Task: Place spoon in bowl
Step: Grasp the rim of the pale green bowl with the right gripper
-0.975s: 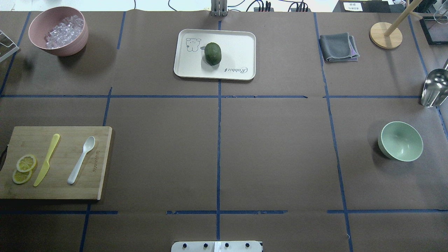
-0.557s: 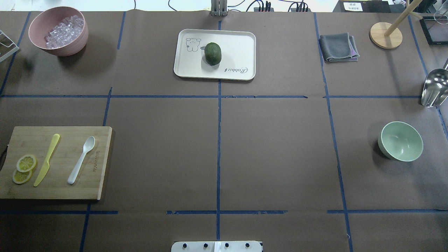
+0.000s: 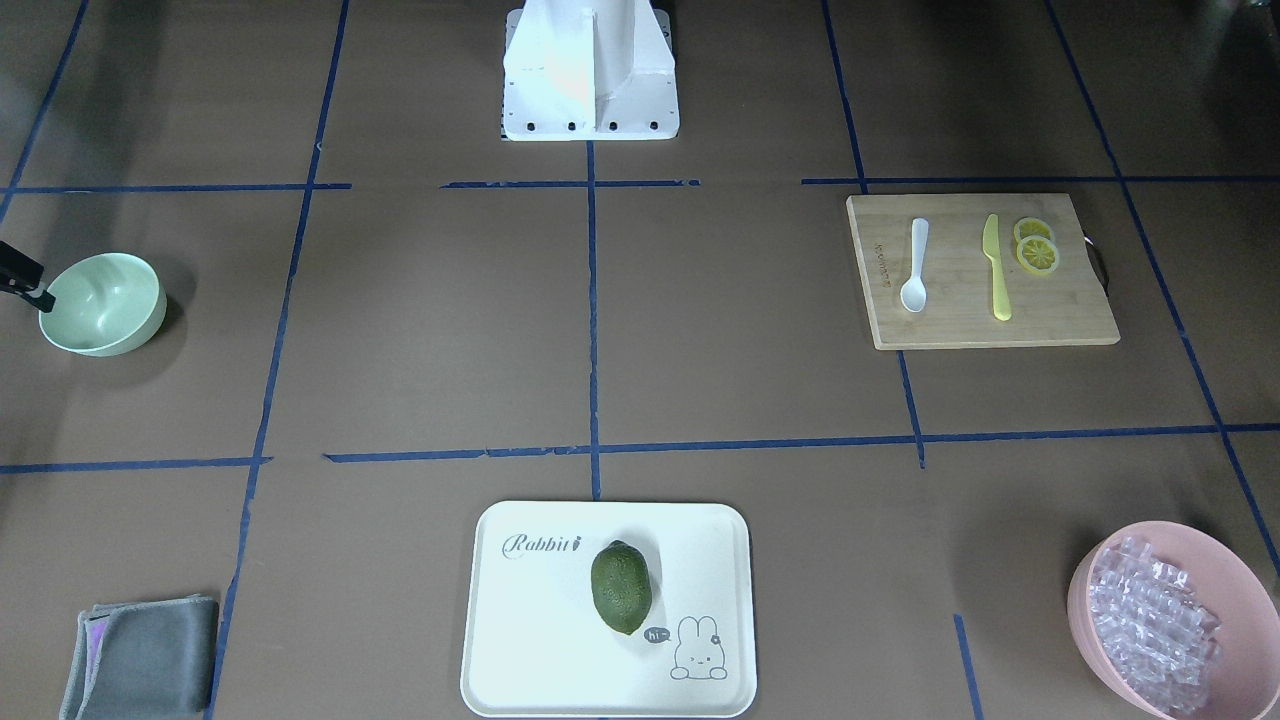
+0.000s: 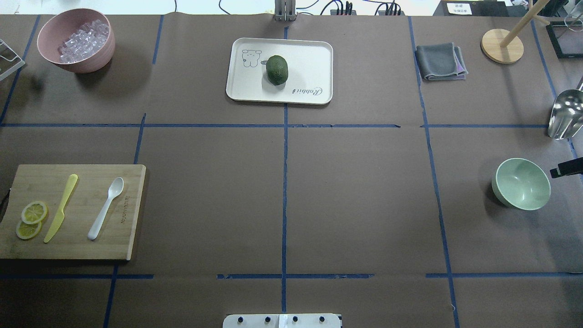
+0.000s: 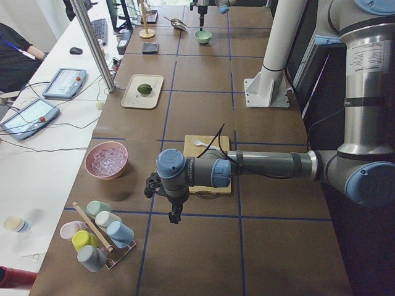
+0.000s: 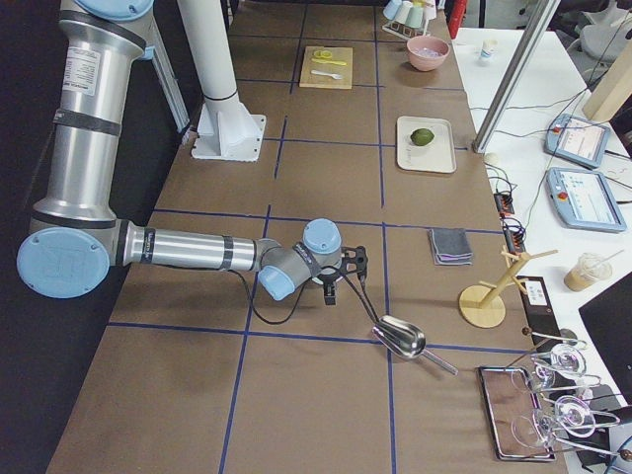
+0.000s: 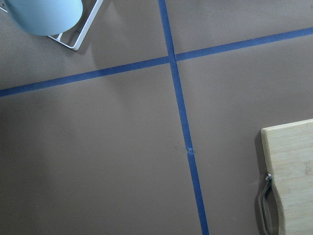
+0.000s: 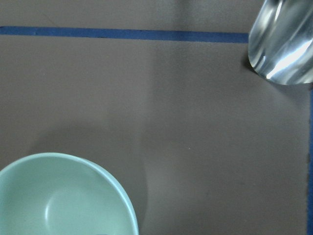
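Note:
The white spoon lies on the wooden cutting board at the table's left, scoop pointing away from me; it also shows in the front view. The mint-green bowl stands upright and empty at the right, and shows in the front view and the right wrist view. A dark part of my right gripper reaches in just right of the bowl's rim; I cannot tell if it is open. My left gripper hangs left of the board, seen only from the side; its state is unclear.
A yellow knife and lemon slices lie beside the spoon. A pink bowl of ice cubes, a tray with a green fruit, a grey cloth and a metal scoop stand along the far and right sides.
A dark part of my right gripper has come into the overhead view at the right edge, beside the bowl. The spoon and bowl have not moved.

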Motion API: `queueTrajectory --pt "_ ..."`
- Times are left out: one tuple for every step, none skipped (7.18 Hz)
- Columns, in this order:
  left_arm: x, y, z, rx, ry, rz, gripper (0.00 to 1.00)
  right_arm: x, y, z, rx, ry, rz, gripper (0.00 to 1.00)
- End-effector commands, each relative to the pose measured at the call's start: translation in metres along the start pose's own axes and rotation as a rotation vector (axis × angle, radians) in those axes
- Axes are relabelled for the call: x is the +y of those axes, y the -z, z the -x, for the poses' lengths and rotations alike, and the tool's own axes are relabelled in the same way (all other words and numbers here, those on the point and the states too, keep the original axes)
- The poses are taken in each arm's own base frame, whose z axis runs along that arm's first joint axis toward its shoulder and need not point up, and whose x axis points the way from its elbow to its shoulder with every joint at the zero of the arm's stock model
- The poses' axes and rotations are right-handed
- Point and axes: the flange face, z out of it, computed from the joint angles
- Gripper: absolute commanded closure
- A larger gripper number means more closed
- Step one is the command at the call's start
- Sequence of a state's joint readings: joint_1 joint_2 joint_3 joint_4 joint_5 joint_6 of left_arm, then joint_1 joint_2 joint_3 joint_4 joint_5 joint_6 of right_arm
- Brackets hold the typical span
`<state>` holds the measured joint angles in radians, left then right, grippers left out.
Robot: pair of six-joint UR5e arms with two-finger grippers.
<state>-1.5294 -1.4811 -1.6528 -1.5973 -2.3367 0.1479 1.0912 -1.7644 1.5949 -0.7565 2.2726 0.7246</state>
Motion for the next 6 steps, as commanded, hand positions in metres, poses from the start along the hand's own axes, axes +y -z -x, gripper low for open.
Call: queueTrajectory --pt "0.001 -0.002 0.002 0.002 0.005 0.004 0.00 0.003 -0.009 0.007 0.004 0.009 0.000 0.39" --pt "0.000 -0.002 0.002 0.000 0.004 0.004 0.00 0.005 -0.012 0.009 0.005 0.019 0.007 0.78" --pt "0.001 -0.003 0.002 0.002 0.005 0.004 0.00 0.006 -0.013 0.009 0.006 0.032 0.009 0.98" --pt "0.000 -0.001 0.001 0.001 -0.001 0.000 0.00 0.006 -0.011 0.010 0.005 0.036 0.006 1.00" --pt "0.000 -0.001 0.001 0.001 -0.001 0.000 0.00 0.005 -0.010 0.012 0.001 0.038 0.003 1.00" --pt "0.001 -0.002 0.002 0.001 0.001 0.002 0.00 0.000 -0.002 0.025 -0.013 0.039 -0.003 1.00"
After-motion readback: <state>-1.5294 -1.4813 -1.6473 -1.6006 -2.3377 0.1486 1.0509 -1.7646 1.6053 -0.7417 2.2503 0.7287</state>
